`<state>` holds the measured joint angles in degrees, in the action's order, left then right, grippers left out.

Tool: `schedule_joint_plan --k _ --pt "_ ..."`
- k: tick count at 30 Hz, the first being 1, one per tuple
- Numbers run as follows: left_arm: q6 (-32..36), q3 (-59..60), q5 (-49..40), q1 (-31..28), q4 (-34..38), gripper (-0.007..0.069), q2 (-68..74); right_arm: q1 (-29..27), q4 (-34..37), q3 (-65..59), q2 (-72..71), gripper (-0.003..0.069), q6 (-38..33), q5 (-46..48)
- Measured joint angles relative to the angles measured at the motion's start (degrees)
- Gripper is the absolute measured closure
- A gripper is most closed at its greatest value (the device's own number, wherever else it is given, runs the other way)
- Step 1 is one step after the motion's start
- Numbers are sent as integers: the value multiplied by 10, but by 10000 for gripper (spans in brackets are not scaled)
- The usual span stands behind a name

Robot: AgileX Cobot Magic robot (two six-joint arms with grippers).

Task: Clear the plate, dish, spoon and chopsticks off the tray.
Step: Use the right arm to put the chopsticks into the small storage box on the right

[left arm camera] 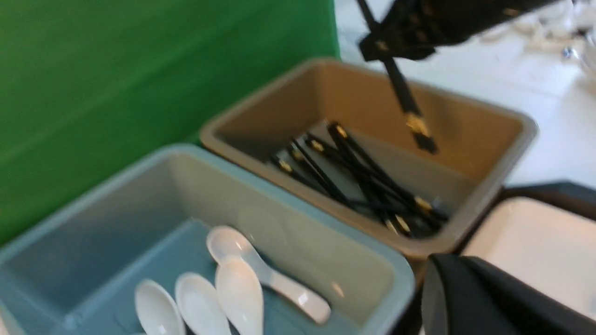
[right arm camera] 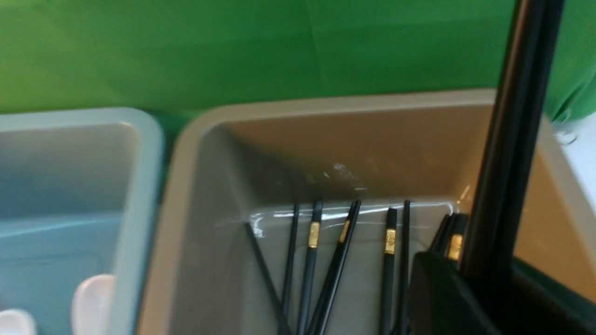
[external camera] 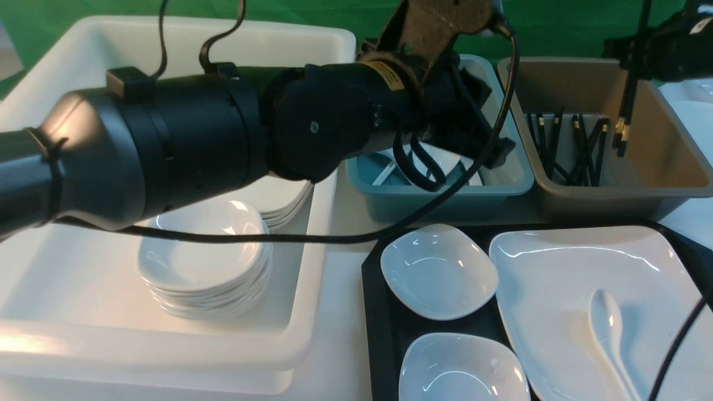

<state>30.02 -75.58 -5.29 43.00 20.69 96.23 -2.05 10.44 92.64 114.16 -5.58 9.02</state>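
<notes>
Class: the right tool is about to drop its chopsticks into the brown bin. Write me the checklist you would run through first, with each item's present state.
1. Right tool shut on the chopsticks: ok.
2. Chopsticks hanging over the brown bin, inside its rim: ok.
3. Their lower ends apart from the other sticks lying in it: ok.
4. Left tool shut, over the teal bin, off the drop path: ok.
5. Tray cleared: not ok; plate and spoon lie on it.
</notes>
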Motion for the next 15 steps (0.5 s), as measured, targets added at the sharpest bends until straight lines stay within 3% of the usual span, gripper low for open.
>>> schedule_joint_plan --k 6,10,12,15 --pt "0 0 -84 0 -1 622 0 4 0 2 37 480 2 -10" --pt "0 0 -110 0 -1 622 0 12 0 4 32 271 2 23" --pt "0 0 -116 0 -1 622 -1 14 0 4 13 218 2 75" --pt "0 0 -129 0 -1 622 -3 14 0 4 -18 225 3 151"
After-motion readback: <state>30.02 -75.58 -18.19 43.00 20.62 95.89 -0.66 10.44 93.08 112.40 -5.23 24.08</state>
